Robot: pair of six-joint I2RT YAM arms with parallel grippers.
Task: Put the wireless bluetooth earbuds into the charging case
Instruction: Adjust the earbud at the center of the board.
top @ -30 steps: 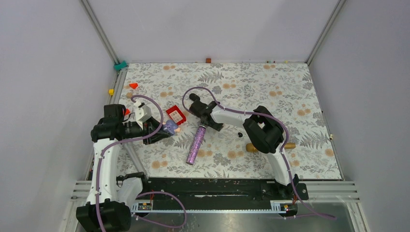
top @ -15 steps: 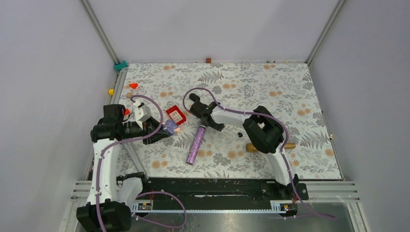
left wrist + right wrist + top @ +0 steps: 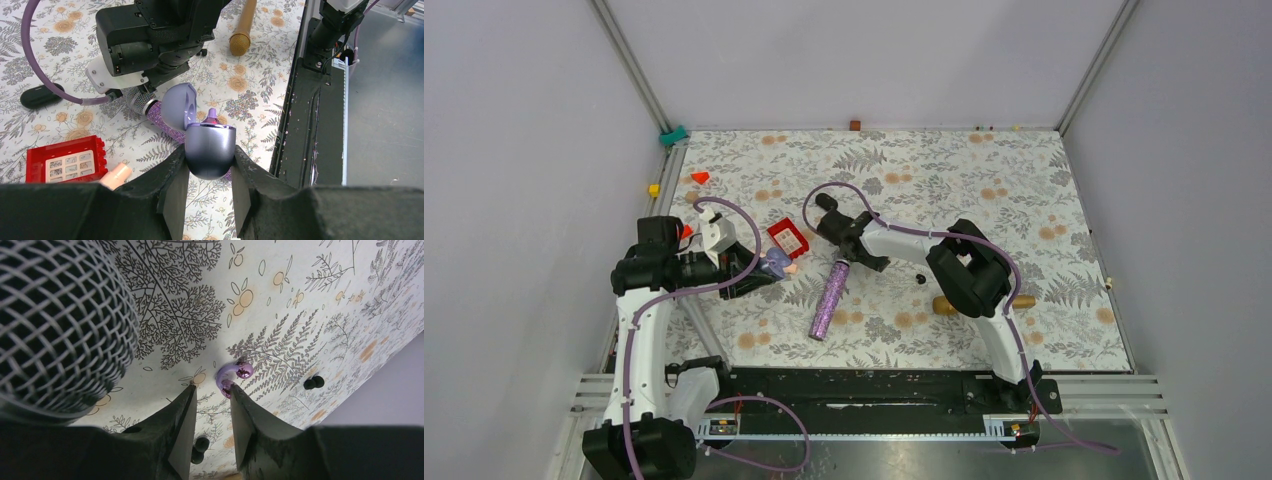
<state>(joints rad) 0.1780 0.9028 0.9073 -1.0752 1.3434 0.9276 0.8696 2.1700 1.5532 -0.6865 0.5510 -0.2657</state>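
My left gripper (image 3: 210,156) is shut on a grey-purple charging case (image 3: 210,150) and holds it above the table with its lid (image 3: 179,104) open. A purple earbud tip (image 3: 212,116) sticks up inside the case. In the top view the left gripper (image 3: 769,265) is at the left. My right gripper (image 3: 212,387) points down at the table with its jaws apart. A purple hooked earbud (image 3: 231,374) lies at the tip of its right finger. Tiny black rounded pieces (image 3: 313,383) lie nearby, and one more pair (image 3: 198,449) lies below the fingers. The right gripper (image 3: 849,240) is mid-table.
A purple glitter microphone (image 3: 829,298) lies beside the right gripper, its mesh head (image 3: 55,325) close to the right wrist camera. A black oval capsule (image 3: 824,203), a red toy (image 3: 788,238), a gold microphone (image 3: 984,303) and an orange cone (image 3: 700,177) lie around.
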